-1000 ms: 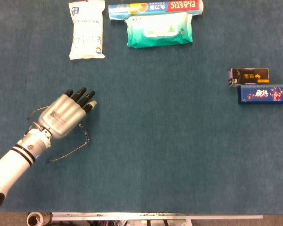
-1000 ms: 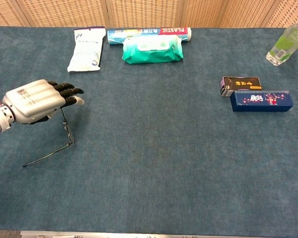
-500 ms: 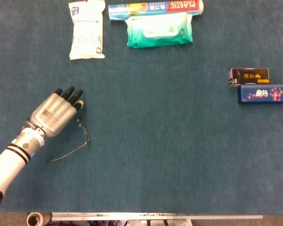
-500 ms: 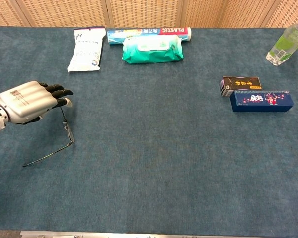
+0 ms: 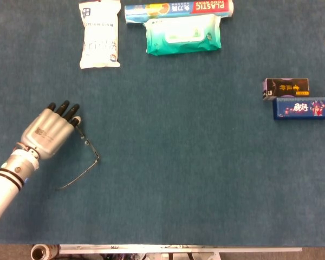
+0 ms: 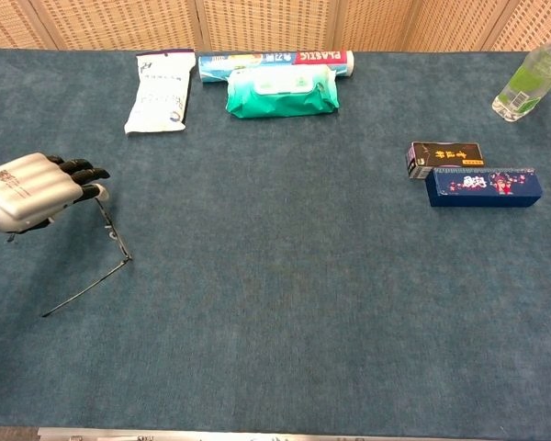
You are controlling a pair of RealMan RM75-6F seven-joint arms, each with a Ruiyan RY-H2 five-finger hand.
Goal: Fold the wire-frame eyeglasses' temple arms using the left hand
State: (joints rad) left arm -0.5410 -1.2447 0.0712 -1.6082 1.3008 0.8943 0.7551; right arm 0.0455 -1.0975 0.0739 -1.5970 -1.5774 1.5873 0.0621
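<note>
Left hand point(image 5: 47, 132) hovered low over the counter point(image 5: 195, 162) at its near left side, back of the hand up, fingers stretched forward and close together, holding nothing that could be made out. The eyeglasses point(image 5: 85, 157) lay just off its fingertips: the front of the wire frame ran from beside the dark fingertips away toward the hand's right, and one temple arm stood unfolded, its long axis slanting back from the far hinge toward the robot, passing to the right of the wrist. Whether the little finger actually touched the frame could not be told; the other temple was hidden beneath the palm. Only this hand was near; the right hand showed in neither view. I judged the open temple must swing inward toward the frame.
</note>
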